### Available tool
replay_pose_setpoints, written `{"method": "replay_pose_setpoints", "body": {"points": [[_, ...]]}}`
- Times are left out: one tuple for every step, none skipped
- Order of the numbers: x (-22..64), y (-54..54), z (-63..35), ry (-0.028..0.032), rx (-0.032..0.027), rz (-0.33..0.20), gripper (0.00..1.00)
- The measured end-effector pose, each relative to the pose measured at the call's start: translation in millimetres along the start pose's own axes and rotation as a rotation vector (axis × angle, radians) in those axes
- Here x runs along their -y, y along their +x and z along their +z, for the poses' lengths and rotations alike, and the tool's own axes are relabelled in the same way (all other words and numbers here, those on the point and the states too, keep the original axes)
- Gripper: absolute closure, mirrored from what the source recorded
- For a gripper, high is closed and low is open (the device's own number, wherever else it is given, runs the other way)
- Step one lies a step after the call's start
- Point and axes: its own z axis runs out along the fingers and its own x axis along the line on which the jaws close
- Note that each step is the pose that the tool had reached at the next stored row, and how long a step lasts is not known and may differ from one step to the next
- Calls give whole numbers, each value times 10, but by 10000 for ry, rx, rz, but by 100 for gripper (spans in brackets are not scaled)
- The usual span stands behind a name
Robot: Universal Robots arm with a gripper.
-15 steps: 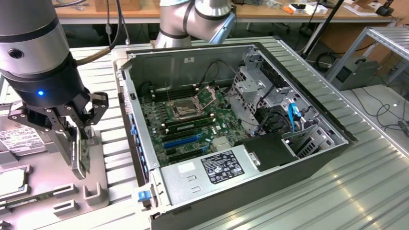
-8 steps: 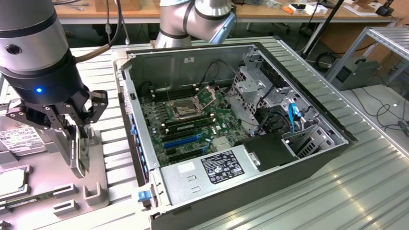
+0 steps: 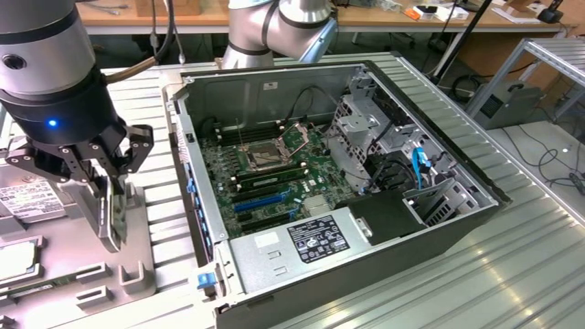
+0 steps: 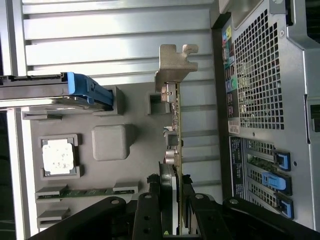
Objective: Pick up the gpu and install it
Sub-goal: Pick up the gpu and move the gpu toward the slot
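Observation:
My gripper (image 3: 96, 179) hangs over the grey parts tray (image 3: 137, 226) at the exterior view's left, beside the open computer case (image 3: 429, 123). It is shut on the gpu (image 3: 111, 214), a thin card held on edge that points down toward the tray. In the wrist view the gpu (image 4: 176, 125) runs edge-on out from between the two black fingers (image 4: 150, 205), with its silver end bracket (image 4: 175, 65) at the far end over a tray slot. I cannot tell whether the card touches the tray.
The case lies open with the motherboard and its blue expansion slots (image 3: 260, 202) exposed, and a power supply (image 3: 316, 240) near its front. The tray holds a hard drive (image 3: 27, 199), a processor (image 4: 59, 156) and a memory stick (image 4: 75, 192). The case's rear slot latches (image 4: 272, 180) face the tray.

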Motion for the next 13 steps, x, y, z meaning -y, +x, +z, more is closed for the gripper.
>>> {"method": "replay_pose_setpoints", "body": {"points": [[-1, 0, -9, 0, 0, 0, 73], [-1, 0, -18, 0, 0, 0, 73], [-2, -1, -28, -1, 0, 0, 73], [-2, -1, -37, 0, 0, 0, 73], [-2, -1, -44, 1, -1, 0, 73], [-3, -1, -50, -1, 0, 0, 73], [-3, -2, -61, 0, 0, 0, 73], [-4, -2, -70, 0, 0, 0, 73], [-4, -2, -73, 0, 0, 0, 73], [-4, -2, -80, 0, 0, 0, 73], [-5, -2, -95, 0, 0, 0, 73], [-6, -2, -109, -1, 1, 0, 73], [-6, -3, -118, 0, 0, 0, 73]]}}
